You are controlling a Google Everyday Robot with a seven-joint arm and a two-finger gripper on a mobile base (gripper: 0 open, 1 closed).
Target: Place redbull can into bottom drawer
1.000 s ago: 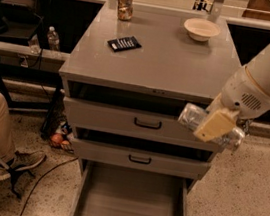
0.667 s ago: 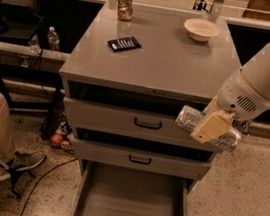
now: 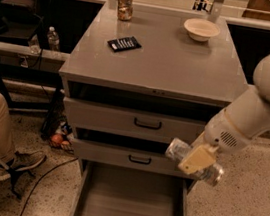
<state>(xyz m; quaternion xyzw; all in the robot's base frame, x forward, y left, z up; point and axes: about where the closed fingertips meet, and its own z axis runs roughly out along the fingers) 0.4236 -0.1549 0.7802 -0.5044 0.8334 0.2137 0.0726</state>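
The gripper (image 3: 195,163) hangs above the open bottom drawer's (image 3: 131,200) right wall, fingers (image 3: 198,159) clamped across the sideways redbull can (image 3: 214,173); released here, the can may strike that wall and fall outside.

The redbull can (image 3: 176,150) is held crosswise in the gripper (image 3: 197,160), at 2 o'clock from the pulled-out bottom drawer (image 3: 131,200), before the middle drawer's (image 3: 113,154) right end. On the cabinet top (image 3: 181,71), a second can (image 3: 124,4) is set at 11 o'clock, a bowl (image 3: 201,29) at 1, a wrapped snack bar at 10.
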